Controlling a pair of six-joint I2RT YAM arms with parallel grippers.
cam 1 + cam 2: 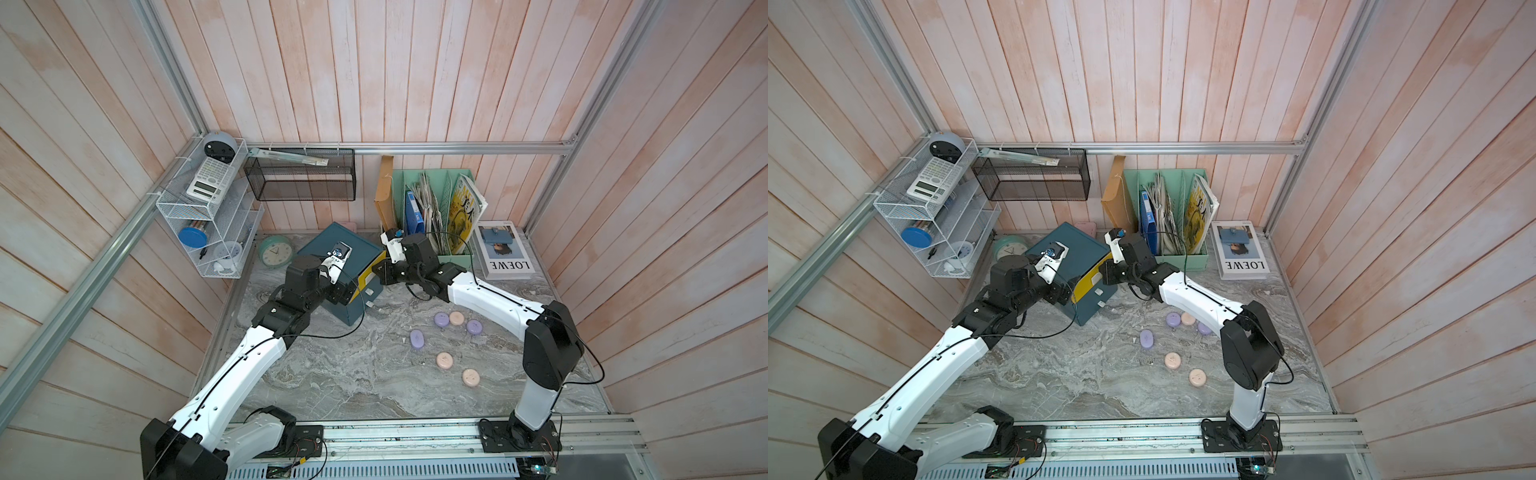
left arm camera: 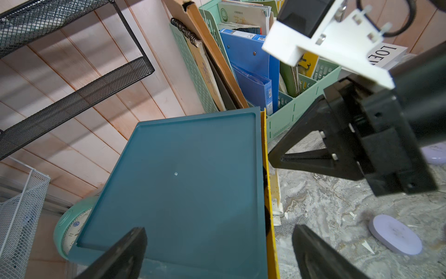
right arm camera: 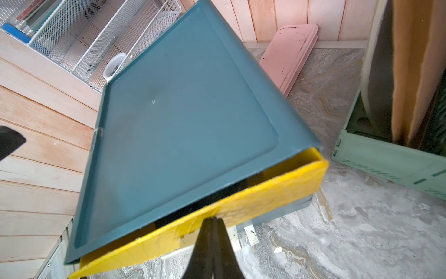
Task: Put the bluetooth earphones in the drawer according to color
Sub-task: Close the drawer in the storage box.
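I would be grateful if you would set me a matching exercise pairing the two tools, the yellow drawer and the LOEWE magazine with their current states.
Things:
1. left tool
2. right tool
3. yellow drawer
4. LOEWE magazine

States:
A. pulled slightly out
B. jaws wide apart
C. lying flat on the table
D. jaws shut

Pairs: 1-B; 2-D; 3-A; 4-C
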